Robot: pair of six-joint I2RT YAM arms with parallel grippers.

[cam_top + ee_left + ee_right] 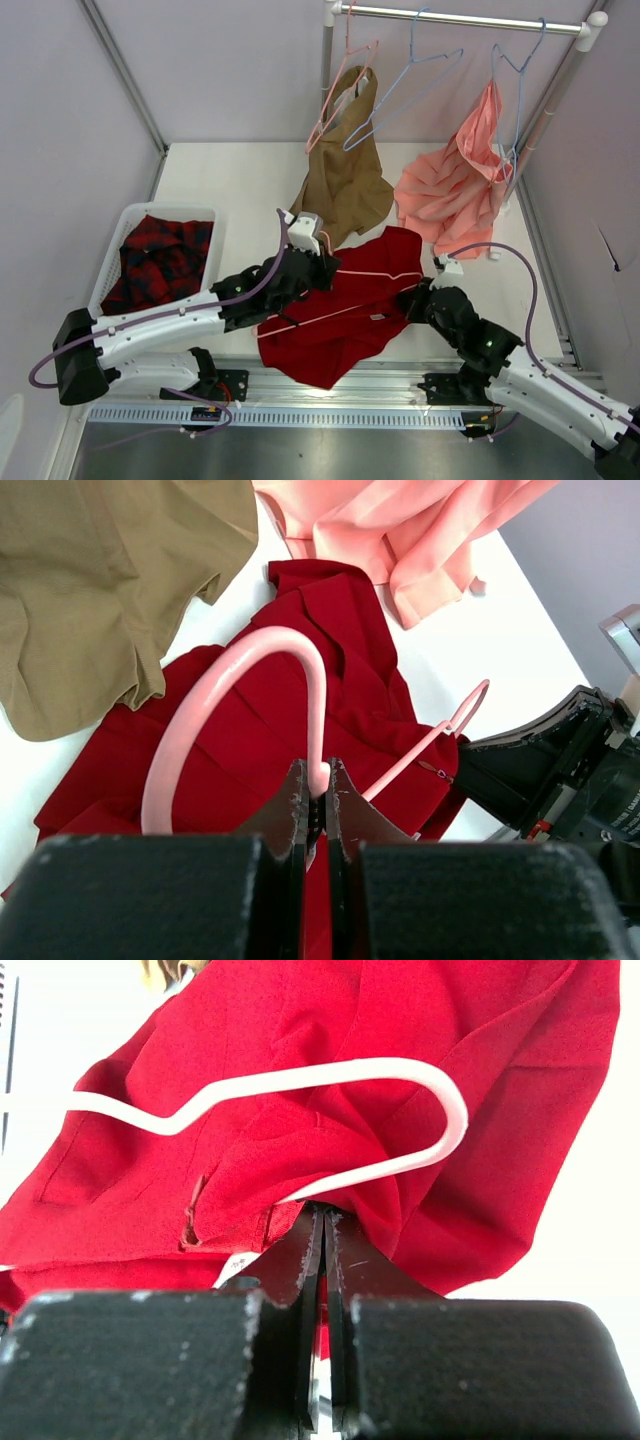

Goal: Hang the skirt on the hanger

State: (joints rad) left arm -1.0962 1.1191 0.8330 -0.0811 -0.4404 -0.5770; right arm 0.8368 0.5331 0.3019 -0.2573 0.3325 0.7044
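Note:
The deep-red skirt [340, 315] lies spread on the table between my two grippers. The pale-pink hanger [372, 272] lies across it. My left gripper [325, 268] is at the skirt's upper left edge, shut on the base of the hanger's hook [250, 655], as the left wrist view [318, 780] shows above the skirt [345, 670]. My right gripper [412, 300] is at the skirt's right edge. In the right wrist view it [323, 1212] is shut on a fold of the skirt [330, 1020], just under the hanger's rounded end [440, 1135].
A white basket [104, 272] with a red-and-black plaid garment [160, 260] stands at the left. A tan garment [345, 175] and a salmon-pink garment [455, 190] hang from the rail [470, 18] at the back, the tan one on a pink hanger and the salmon-pink one on a light-blue hanger [410, 75].

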